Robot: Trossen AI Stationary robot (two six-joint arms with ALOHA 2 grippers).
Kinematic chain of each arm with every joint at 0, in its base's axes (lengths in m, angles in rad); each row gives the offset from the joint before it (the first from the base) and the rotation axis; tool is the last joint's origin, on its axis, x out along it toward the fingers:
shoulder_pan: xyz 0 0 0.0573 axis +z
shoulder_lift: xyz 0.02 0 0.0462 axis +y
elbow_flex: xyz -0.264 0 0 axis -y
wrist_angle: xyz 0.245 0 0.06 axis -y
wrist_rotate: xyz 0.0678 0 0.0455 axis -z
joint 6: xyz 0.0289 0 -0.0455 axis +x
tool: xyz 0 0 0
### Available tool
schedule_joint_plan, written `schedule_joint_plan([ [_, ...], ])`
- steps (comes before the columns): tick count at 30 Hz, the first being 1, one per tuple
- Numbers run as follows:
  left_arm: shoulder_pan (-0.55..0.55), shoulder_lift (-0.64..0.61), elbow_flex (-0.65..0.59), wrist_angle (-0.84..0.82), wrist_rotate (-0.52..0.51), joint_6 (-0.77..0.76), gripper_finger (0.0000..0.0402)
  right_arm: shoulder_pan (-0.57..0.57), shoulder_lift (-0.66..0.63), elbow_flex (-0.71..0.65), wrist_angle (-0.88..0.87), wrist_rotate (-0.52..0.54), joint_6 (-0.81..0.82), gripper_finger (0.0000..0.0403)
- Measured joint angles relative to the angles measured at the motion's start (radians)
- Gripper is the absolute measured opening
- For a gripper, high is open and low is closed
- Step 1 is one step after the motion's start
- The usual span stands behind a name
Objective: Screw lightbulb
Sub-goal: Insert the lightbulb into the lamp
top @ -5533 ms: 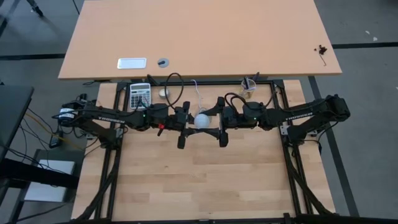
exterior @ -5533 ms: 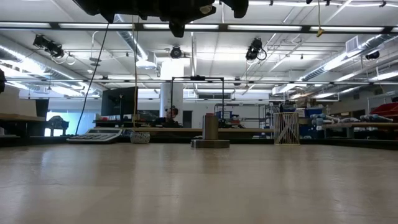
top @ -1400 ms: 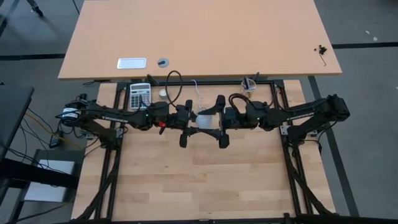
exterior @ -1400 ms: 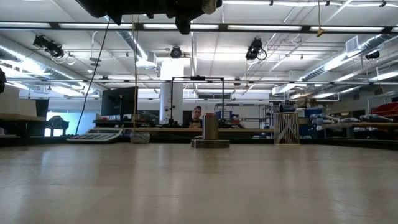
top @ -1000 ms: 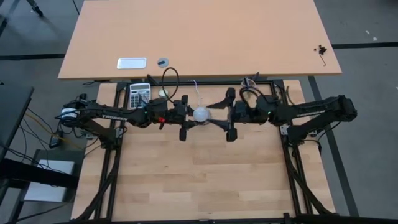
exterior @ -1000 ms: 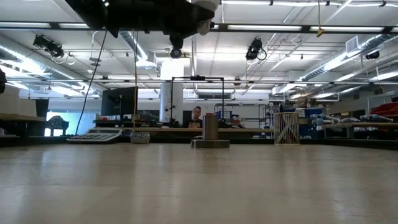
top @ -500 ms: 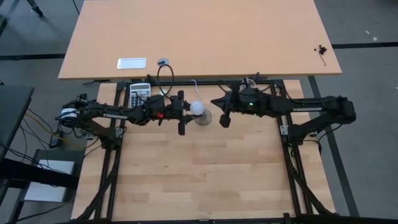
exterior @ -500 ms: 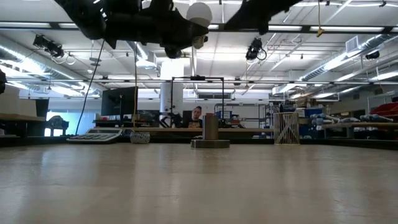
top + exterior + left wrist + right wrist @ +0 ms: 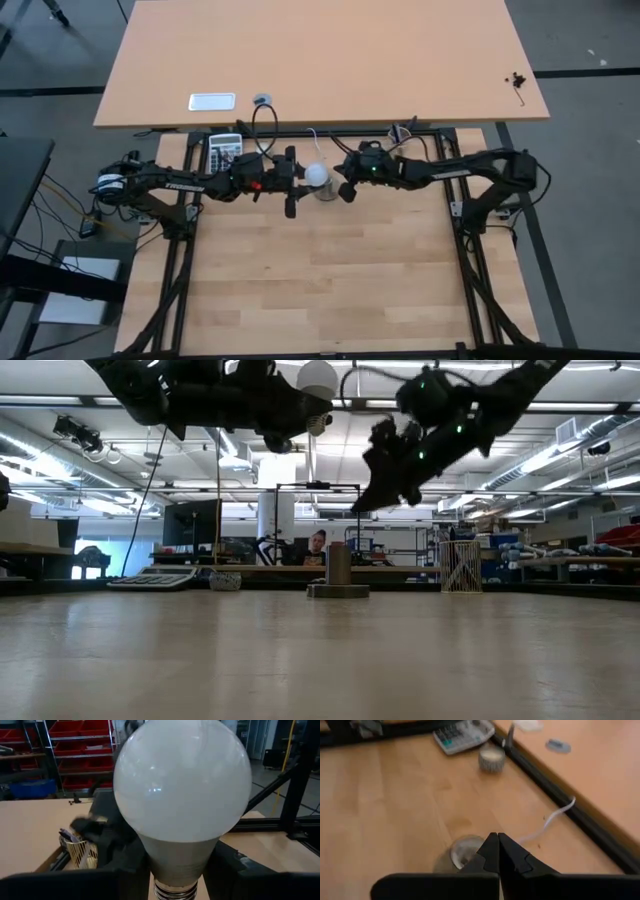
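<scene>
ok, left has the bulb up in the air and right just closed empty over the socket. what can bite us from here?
1. The left gripper holds the lightbulb by its neck, globe up and screw end down, well above the socket; a slip likely drops it on the wood.
2. The right gripper, shut and empty, hangs over the socket and may block the descent.
3. The thin white cord lies loose; the socket could turn with the bulb.

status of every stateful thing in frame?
lightbulb: held by the left gripper, up off the table, not in the socket
left gripper: shut on the lightbulb's grey neck
right gripper: shut, empty, above the socket
socket: upright on the table, empty, white cord attached
calculator: flat at the table's far edge
</scene>
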Motion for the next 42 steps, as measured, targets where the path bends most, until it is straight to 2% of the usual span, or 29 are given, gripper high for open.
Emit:
schedule_joint_plan([
  [3,0.000,0.000,0.000,-0.049,0.041,-0.002,0.0133,-0.030,0.068,-0.016,0.077,-0.041,0.018,0.0003],
  [9,0.004,0.000,0.000,-0.095,0.047,0.012,0.0133,-0.057,0.176,-0.020,0.191,-0.071,0.018,0.0002],
  [14,0.026,0.000,0.000,-0.097,0.047,0.011,0.0133,-0.066,0.251,-0.017,0.260,-0.177,0.018,0.0002],
  [26,0.052,0.001,-0.228,0.201,0.026,-0.080,0.0133,0.057,0.274,-0.017,0.334,-0.304,0.043,0.0002],
  [31,0.039,0.017,-0.279,0.259,-0.015,-0.106,0.0133,0.117,0.274,-0.017,0.381,-0.306,0.053,0.0002],
  [37,0.014,0.107,-0.279,0.332,-0.071,-0.103,0.0133,0.131,0.264,-0.017,0.407,-0.282,0.110,0.0003],
  [42,0.018,0.233,-0.279,0.460,-0.123,-0.105,0.0133,0.144,0.202,-0.017,0.338,-0.276,0.130,0.0003],
])
